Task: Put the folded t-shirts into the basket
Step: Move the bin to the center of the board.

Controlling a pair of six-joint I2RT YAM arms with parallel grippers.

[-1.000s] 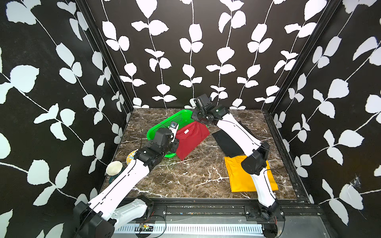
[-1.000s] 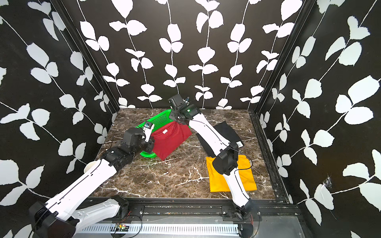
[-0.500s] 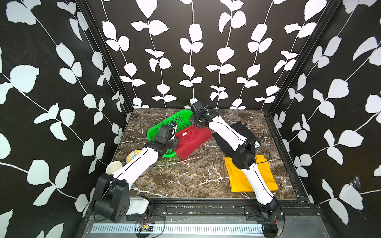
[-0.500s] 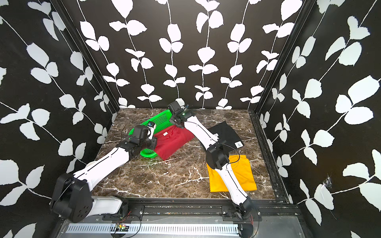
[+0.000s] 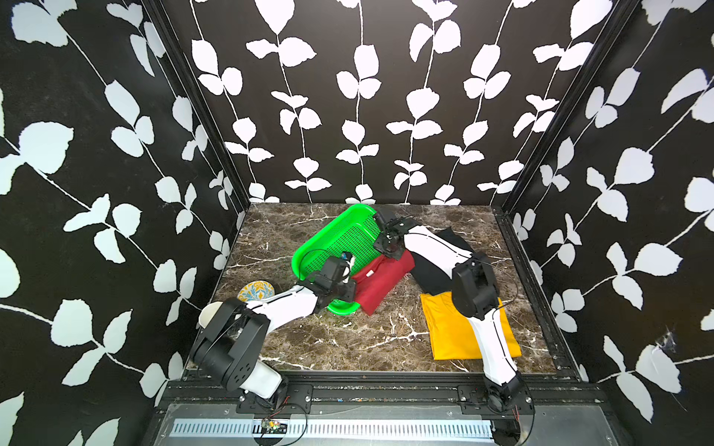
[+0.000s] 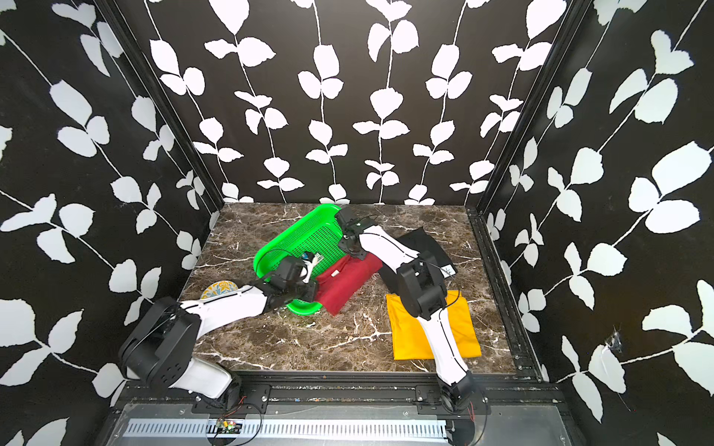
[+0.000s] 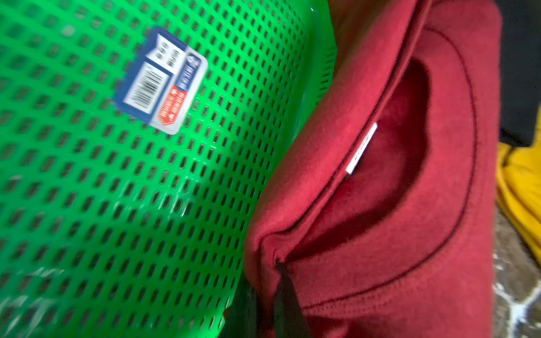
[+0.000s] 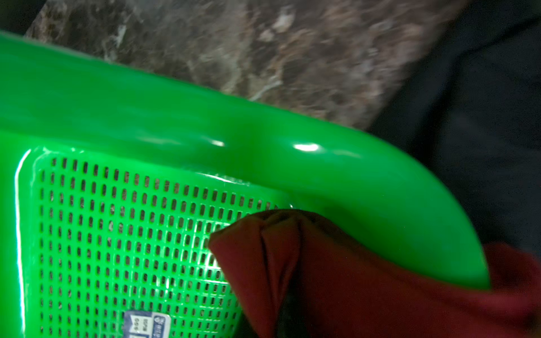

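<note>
The green basket (image 5: 309,255) lies slanted at the table's back middle, with a sticker (image 7: 161,82) on its perforated bottom. The red t-shirt (image 5: 380,280) hangs across the basket's right rim, half on the table. My left gripper (image 5: 349,285) is shut on its near corner by the collar (image 7: 275,292). My right gripper (image 5: 390,251) is shut on its far corner over the basket's inside (image 8: 281,307). The black t-shirt (image 5: 452,239) lies at the back right under the right arm. The yellow t-shirt (image 5: 456,332) lies flat at the front right.
A patterned yellow-blue bowl (image 5: 255,290) sits near the left wall beside my left arm. Black walls with white leaves close in the left, back and right sides. Bare marble table (image 5: 347,340) shows in front of the basket.
Both arms have come down lower, still holding the red t-shirt. It now sits lower, across the basket's right rim.
</note>
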